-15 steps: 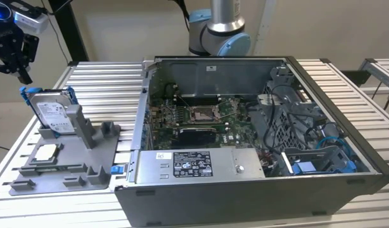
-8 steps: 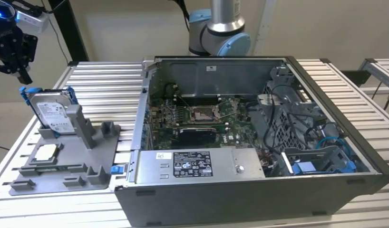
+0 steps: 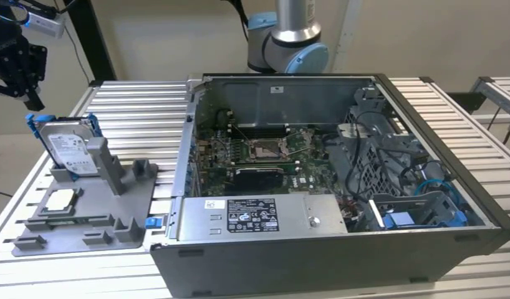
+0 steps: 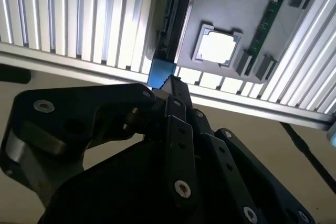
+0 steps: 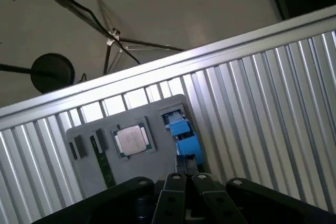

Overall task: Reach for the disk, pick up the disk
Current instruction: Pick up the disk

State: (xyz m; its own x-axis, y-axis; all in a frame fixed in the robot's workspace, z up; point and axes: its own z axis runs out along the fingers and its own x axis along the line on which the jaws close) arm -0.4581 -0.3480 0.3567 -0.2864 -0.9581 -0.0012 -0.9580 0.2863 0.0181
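Observation:
The disk (image 3: 70, 148) stands on edge in a slot of the grey fixture (image 3: 88, 221), at the exterior view's left. It is silver with a white label and a blue carrier around it. My black gripper (image 3: 32, 99) hangs above it and slightly further left, apart from it. In both wrist views the disk shows edge-on below the fingertips: its blue carrier (image 5: 182, 134) in the first wrist view, its dark edge (image 4: 170, 22) in the second. The gripper (image 5: 186, 162) (image 4: 172, 83) has its fingers pressed together with nothing between them.
A square silver chip (image 3: 60, 200) and a green memory stick (image 4: 268, 19) lie on the same fixture. An open computer case (image 3: 322, 187) takes up the middle of the slatted table (image 3: 147, 106). The table's edge (image 5: 157, 66) runs close to the fixture, with floor beyond.

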